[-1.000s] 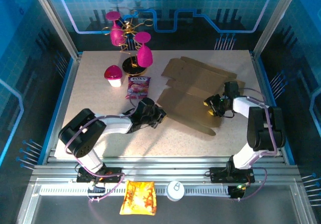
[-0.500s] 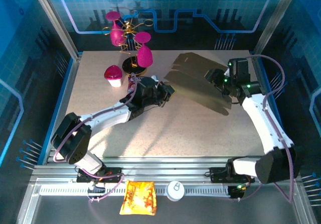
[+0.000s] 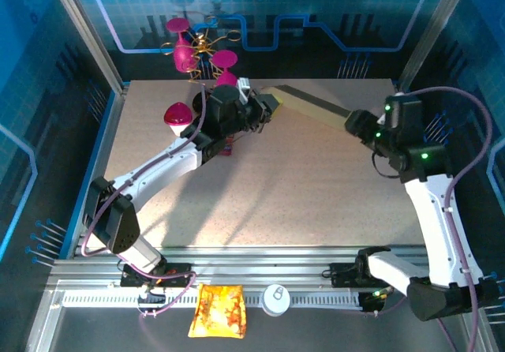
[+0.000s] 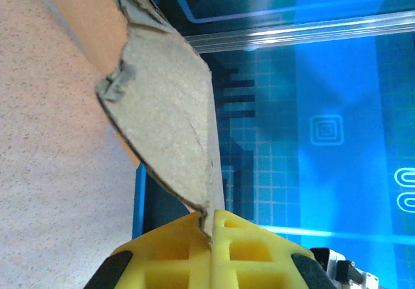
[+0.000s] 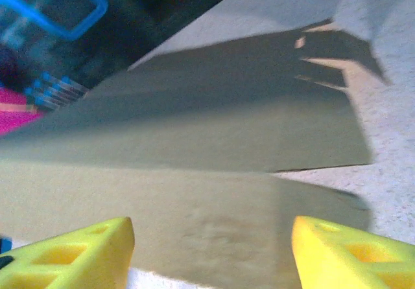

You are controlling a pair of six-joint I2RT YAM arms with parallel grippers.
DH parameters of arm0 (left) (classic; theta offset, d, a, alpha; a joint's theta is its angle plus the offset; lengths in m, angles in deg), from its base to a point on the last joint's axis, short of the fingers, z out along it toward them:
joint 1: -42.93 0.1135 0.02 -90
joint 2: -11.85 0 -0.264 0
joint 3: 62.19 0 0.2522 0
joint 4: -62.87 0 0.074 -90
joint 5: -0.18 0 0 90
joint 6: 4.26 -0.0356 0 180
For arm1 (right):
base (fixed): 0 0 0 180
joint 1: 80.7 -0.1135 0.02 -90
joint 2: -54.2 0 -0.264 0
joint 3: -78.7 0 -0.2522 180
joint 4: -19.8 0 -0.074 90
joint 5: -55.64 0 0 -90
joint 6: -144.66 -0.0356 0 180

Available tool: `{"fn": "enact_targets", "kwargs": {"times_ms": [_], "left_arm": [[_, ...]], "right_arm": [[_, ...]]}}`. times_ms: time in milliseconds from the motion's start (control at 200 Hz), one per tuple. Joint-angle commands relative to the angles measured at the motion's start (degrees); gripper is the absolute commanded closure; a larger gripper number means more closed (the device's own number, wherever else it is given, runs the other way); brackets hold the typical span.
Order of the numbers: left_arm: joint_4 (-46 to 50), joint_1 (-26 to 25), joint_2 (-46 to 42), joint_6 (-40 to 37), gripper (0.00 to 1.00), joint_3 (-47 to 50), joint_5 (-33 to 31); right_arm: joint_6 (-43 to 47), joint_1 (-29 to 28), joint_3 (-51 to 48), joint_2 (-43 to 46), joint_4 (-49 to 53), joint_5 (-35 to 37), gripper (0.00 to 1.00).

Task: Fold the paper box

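The paper box (image 3: 312, 102) is raised off the table at the far side and looks like a thin, slanted brown strip from above. My left gripper (image 3: 264, 109) holds its left end. In the left wrist view the yellow fingers (image 4: 211, 221) are shut on the tip of a rounded flap (image 4: 162, 107). My right gripper (image 3: 357, 123) is at the box's right end. In the right wrist view its fingers (image 5: 211, 237) stand wide apart, with a broad cardboard panel (image 5: 194, 172) spread just ahead of them. I cannot tell whether they touch it.
A pink cup (image 3: 177, 117) and a gold stand with pink cups (image 3: 201, 52) sit at the back left, close to my left arm. The pink snack packet (image 3: 227, 141) peeks out beneath that arm. An orange packet (image 3: 217, 311) and a white cap (image 3: 276, 298) lie on the front rail.
Both arms have swung up and toward the far side. The box has gone from lying flat on the table to hanging nearly edge-on between the grippers.
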Motion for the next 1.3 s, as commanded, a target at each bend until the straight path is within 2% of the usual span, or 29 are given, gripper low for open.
{"fn": "enact_targets", "kwargs": {"times_ms": [0, 165, 295, 390, 500, 675, 921, 1021, 1071, 1131, 1221, 1261, 1291], "left_arm": [[2.76, 0.57, 1.40, 0.12, 1.00, -3.62, 1.03], [2.16, 0.91, 2.76, 3.01, 1.00, -6.33, 0.86], [1.22, 0.82, 3.31, 4.44, 1.00, -6.60, 1.05], [1.05, 0.97, 3.32, 4.87, 1.00, -6.48, 1.26], [0.96, 0.98, 3.14, 5.10, 1.00, -5.95, 1.56], [0.02, 0.91, 2.89, 5.70, 1.00, -4.84, 2.00], [-0.95, 0.92, 2.87, 6.12, 1.00, -4.16, 2.53], [-1.01, 0.94, 2.70, 6.19, 1.00, -3.85, 2.72], [-0.98, 0.93, 2.45, 6.20, 1.00, -3.49, 2.72], [-0.65, 0.99, 1.88, 6.08, 1.00, -2.98, 2.64], [0.84, 1.05, 0.41, 5.59, 1.00, -1.87, 2.46], [2.26, 1.17, -0.54, 5.25, 0.85, -1.27, 2.32], [3.62, 1.27, -1.33, 5.11, 0.67, -0.85, 2.35]], "right_arm": [[-4.81, 5.88, 6.03, -0.68, 7.18, 0.21, 0.28], [-17.73, 19.88, 4.86, -2.20, 10.69, -11.01, 0.20], [-31.76, 22.70, -3.36, -3.12, 2.05, -22.31, 0.17], [-43.67, 25.66, -11.04, -4.20, -8.60, -30.78, 0.13], [-49.65, 27.72, -11.45, -7.28, -16.49, -34.56, 0.09], [-55.88, 28.45, -11.06, -9.84, -24.30, -35.26, 0.10], [-66.58, 20.72, -20.21, -13.30, -40.28, -38.36, 0.23], [-67.88, 19.21, -21.64, -14.40, -44.57, -36.12, 0.31], [-68.14, 19.23, -21.77, -15.56, -47.42, -35.67, 0.40], [-68.11, 19.22, -21.30, -16.57, -49.92, -35.08, 0.54], [-66.19, 19.31, -20.03, -16.37, -50.19, -33.05, 0.83], [-64.09, 19.27, -18.90, -16.04, -49.06, -32.22, 0.91], [-62.08, 19.25, -17.77, -15.86, -48.07, -31.70, 0.94]]}}
